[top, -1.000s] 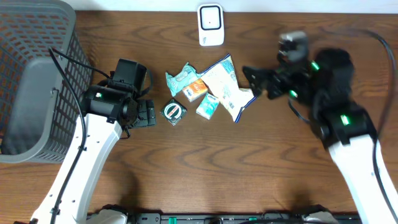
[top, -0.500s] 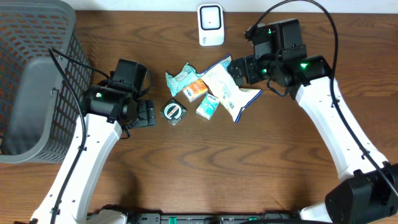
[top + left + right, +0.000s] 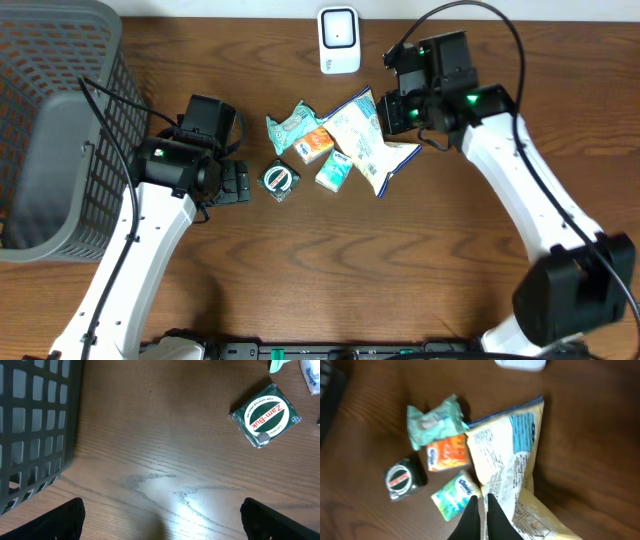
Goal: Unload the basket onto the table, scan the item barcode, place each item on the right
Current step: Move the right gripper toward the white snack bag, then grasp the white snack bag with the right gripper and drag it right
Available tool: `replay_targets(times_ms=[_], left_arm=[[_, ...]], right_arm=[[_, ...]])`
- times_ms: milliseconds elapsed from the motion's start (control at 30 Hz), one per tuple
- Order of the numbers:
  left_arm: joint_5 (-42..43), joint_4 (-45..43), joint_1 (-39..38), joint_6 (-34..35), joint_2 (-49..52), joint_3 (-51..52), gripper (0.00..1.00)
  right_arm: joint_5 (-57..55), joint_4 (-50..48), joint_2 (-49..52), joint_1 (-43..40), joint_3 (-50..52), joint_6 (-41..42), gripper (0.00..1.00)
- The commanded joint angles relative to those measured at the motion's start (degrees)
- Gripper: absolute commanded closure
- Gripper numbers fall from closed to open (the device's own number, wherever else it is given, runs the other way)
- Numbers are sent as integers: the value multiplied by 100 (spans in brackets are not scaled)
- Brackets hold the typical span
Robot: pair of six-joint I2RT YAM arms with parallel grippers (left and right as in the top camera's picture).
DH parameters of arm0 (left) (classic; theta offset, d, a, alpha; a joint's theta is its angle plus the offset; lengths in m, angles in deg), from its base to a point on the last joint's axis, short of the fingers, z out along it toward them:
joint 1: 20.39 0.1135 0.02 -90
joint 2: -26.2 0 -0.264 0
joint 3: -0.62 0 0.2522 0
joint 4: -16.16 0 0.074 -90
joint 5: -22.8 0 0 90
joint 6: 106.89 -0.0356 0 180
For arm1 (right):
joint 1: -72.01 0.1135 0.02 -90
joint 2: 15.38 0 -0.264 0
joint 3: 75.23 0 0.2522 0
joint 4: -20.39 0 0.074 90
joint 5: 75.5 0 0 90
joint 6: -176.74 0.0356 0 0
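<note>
Right fingers [image 3: 492, 520], shut over the snack bag [image 3: 510, 460], need a sure pinch before lifting its barcode toward the far-edge scanner [image 3: 339, 40]; left fingers [image 3: 55, 522] wide.

The overhead camera looks straight down from well above the wooden table [image 3: 400, 270]. It takes in the left arm [image 3: 150, 240], the right arm [image 3: 520, 190], a grey basket [image 3: 50, 120] at the left edge and a white scanner [image 3: 339, 40] at the top edge.

The left wrist camera sits low and close, facing down at bare wood. The basket wall is on its left and a green tin [image 3: 265, 415] at its upper right.

The right wrist camera looks down from higher up onto a cluster of packets, centred on a pale snack bag [image 3: 507, 465].

All three views share the green tin. The overhead and right wrist views also share the bag and the scanner.
</note>
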Motion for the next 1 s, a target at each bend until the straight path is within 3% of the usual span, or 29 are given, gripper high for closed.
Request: replay_targets(times_ms=[0,200,300,467,767,967], left_arm=[[-70,20,20,9,22,11,2],[-68,20,20,9,22,11,2],[-68,20,20,9,22,11,2],[-70,20,20,11,22,11,2],[-70,20,20,9,22,11,2],[-68,20,20,9,22,11,2]], right_arm=[[-59,76,393,76,-105,299,99],[-214,496,992,74,-103,295,99],[-761,791,1268,74,-101,313,99],[-1947,1397,1473,70,-101,1012,99],[-2094,2055,741,74,-280,1110,99],[-2094,1615,-118,74,-284,1113,99]])
